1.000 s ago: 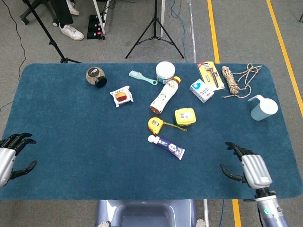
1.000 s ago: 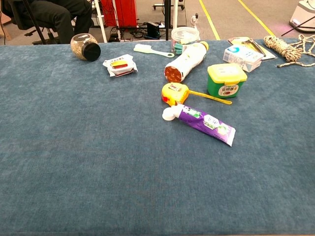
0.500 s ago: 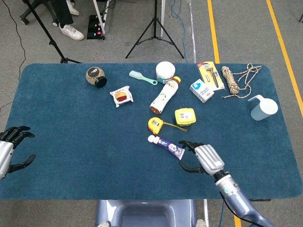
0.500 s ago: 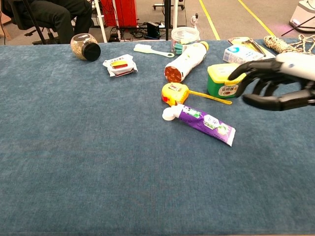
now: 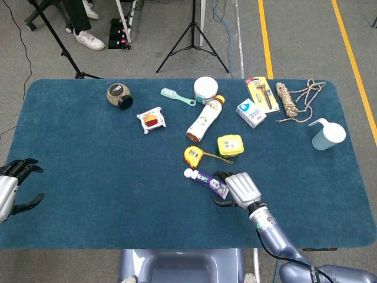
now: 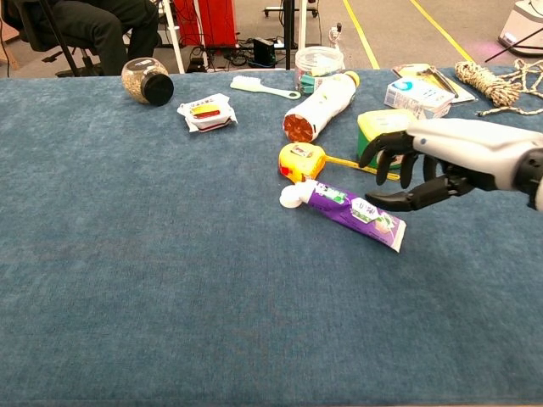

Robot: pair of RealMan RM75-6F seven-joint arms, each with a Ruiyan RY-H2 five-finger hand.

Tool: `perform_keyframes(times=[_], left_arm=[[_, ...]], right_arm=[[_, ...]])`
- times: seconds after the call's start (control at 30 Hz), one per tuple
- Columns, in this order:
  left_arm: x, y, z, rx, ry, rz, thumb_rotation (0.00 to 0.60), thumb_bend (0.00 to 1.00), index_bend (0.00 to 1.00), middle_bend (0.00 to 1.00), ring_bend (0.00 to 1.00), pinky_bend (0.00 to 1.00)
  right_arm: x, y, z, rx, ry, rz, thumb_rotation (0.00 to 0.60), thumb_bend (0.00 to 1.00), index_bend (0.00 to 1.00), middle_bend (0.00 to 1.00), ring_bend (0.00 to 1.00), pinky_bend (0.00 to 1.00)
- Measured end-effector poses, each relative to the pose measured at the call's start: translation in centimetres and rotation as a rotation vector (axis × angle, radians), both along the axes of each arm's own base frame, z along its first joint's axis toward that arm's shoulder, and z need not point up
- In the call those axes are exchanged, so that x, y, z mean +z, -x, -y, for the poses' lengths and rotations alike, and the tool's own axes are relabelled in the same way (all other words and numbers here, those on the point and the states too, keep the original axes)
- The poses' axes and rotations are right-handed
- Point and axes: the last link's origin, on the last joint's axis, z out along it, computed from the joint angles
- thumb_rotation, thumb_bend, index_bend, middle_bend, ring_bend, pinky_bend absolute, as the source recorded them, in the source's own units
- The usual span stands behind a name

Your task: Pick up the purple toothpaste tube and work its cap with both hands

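Note:
The purple toothpaste tube (image 5: pixel 211 183) (image 6: pixel 349 209) lies flat on the blue table, its white cap (image 5: pixel 188 173) (image 6: pixel 291 196) pointing left. My right hand (image 5: pixel 238 188) (image 6: pixel 441 161) hovers over the tube's flat tail end with fingers spread and curved down, holding nothing; its fingertips are close to the tube. My left hand (image 5: pixel 10 187) sits at the table's left edge, fingers apart and empty, far from the tube. It does not show in the chest view.
A yellow tape measure (image 5: pixel 193 155) (image 6: pixel 299 161) lies just behind the cap, and a yellow-lidded box (image 5: pixel 230 144) (image 6: pixel 382 136) is behind the right hand. A lying bottle (image 5: pixel 204 118), snack packet (image 5: pixel 151 119), jar (image 5: pixel 119 95), comb, tub, rope and a cup (image 5: pixel 326 135) are further back.
My right hand has swept left from the table's right front to above the tube's tail. The left hand has barely moved. The tube lies where it was.

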Motion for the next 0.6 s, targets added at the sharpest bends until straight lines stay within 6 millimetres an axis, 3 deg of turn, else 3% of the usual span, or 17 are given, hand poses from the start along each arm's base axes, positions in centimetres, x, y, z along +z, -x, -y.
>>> perform_keyframes(times=[0.6], left_arm=[[0.5,1.2,0.3,0.027,0.0,0.002,0.583,0.22,0.35,0.25,0.21,0.33]], right_arm=[[-3.6,-1.3,3.0,0.01,0.025,-0.195,0.241,0.39,0.27,0.38,0.45,0.48]])
